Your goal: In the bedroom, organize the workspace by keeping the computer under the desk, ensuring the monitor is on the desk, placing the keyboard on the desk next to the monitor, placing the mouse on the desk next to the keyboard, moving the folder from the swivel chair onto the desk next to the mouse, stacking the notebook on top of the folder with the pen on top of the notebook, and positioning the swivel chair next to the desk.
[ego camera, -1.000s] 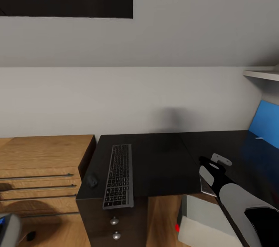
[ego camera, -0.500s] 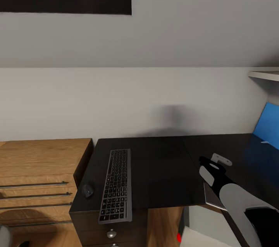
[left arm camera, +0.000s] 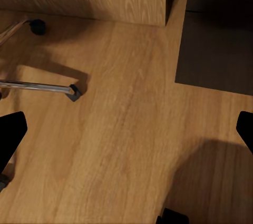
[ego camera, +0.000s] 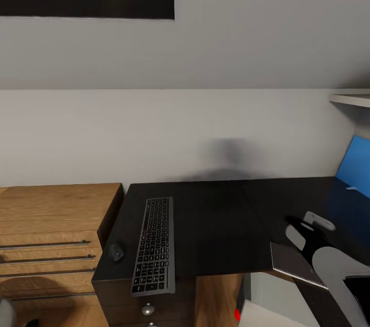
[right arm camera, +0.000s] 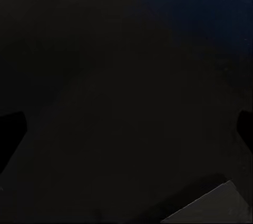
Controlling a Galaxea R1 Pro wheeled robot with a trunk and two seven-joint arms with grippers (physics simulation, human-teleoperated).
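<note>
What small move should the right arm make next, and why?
Probably lift the right gripper clear of the desk: its jaws stand open, and the notebook lies flat at the desk's front edge, apart from them.

The desk point(ego camera: 221, 224) lies bare between the keyboard point(ego camera: 154, 245) at left and the notebook point(ego camera: 295, 264) near right; the mouse point(ego camera: 116, 251) crowds the left edge.

The computer point(ego camera: 272, 311) is mostly hidden under the desk point(ego camera: 216, 224). The notebook point(ego camera: 295, 264) is partly covered by the right arm.
</note>
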